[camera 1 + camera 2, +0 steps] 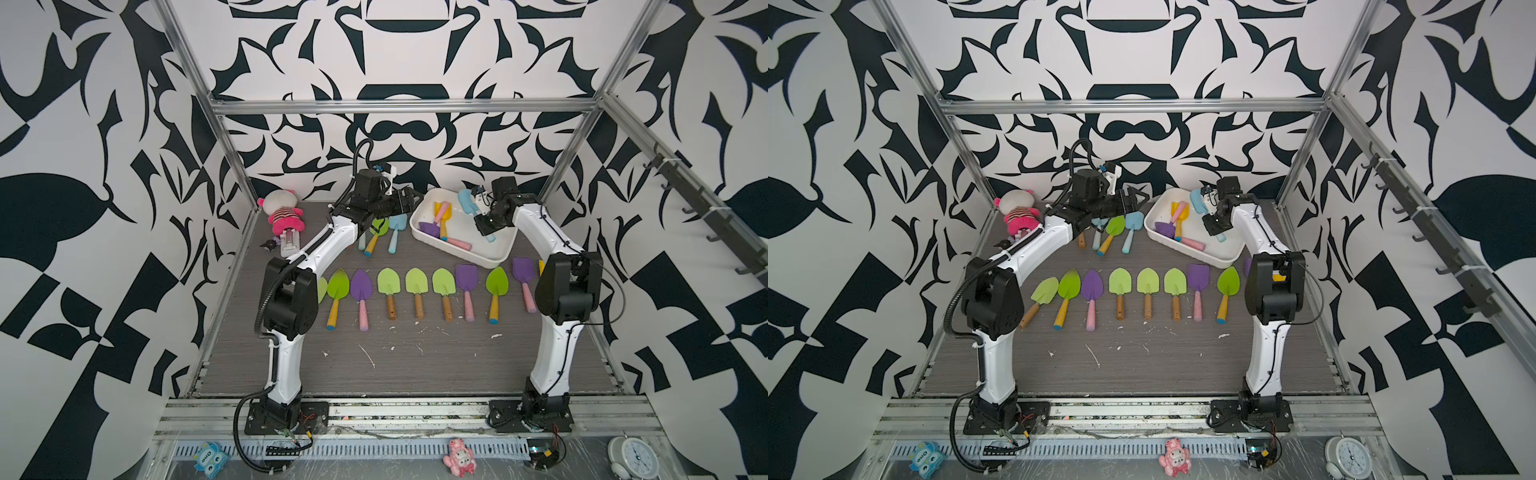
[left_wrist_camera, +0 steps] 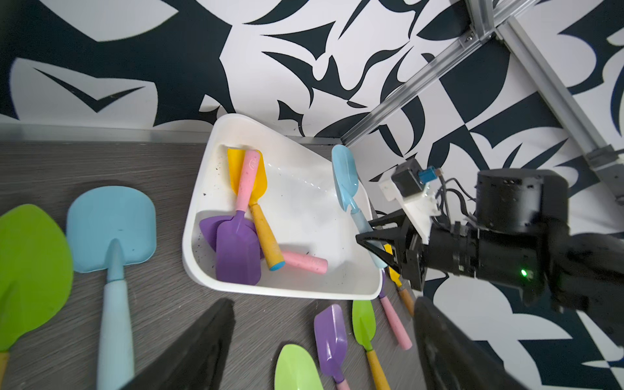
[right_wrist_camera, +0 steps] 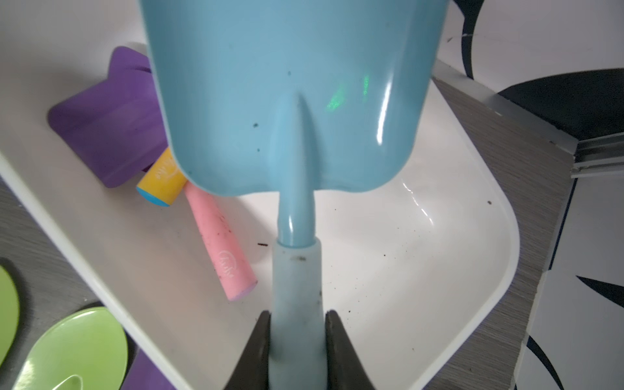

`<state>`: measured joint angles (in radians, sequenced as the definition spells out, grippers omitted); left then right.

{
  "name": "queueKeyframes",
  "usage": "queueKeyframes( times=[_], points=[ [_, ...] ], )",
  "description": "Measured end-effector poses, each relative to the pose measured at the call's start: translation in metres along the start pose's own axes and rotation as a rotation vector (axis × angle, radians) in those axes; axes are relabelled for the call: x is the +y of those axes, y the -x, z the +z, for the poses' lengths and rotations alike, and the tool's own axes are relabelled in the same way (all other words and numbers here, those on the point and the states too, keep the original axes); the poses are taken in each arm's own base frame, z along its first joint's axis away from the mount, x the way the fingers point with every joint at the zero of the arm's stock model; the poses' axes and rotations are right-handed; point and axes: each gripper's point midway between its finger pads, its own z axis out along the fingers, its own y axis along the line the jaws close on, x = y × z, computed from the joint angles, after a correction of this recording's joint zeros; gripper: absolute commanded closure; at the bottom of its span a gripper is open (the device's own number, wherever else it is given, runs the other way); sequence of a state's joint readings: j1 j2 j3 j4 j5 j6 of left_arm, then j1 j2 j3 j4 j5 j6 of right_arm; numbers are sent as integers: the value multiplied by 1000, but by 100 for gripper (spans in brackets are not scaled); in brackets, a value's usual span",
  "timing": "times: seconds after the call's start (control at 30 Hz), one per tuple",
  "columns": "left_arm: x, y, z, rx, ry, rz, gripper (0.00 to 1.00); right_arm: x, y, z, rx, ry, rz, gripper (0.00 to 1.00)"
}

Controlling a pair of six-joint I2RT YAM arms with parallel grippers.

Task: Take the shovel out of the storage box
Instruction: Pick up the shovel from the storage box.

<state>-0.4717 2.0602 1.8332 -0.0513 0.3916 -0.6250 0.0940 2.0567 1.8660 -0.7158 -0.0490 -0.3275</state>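
While the right gripper [image 3: 297, 337] clamps the blue shovel [image 3: 290, 101] by its handle above the storage box [image 3: 472, 270] (left gripper [image 1: 413, 197] idle, jaws apart), the broad blade could lever it loose

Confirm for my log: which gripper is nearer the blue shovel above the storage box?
Right: right gripper clamps the blue shovel; left gripper hangs open beside the storage box.
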Motion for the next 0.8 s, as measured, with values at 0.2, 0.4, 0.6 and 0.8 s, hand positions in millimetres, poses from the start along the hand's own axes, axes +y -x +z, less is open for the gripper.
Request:
queueKeyframes(
  times=[0.2,0.4,0.6,0.8],
  points=[
    [7,-4,19,0,-23,-79,14,36,24,-30,-70,33,-51,100],
    [3,-3,23,-7,-43,-97,14,75,40,-58,-127,78,-103,100],
    [0,-2,24,-13,-53,-92,18,108,39,-64,-129,126,-131,100],
    [1,-4,24,-8,-51,-97,20,117,33,-62,-109,149,-120,100]
  ],
)
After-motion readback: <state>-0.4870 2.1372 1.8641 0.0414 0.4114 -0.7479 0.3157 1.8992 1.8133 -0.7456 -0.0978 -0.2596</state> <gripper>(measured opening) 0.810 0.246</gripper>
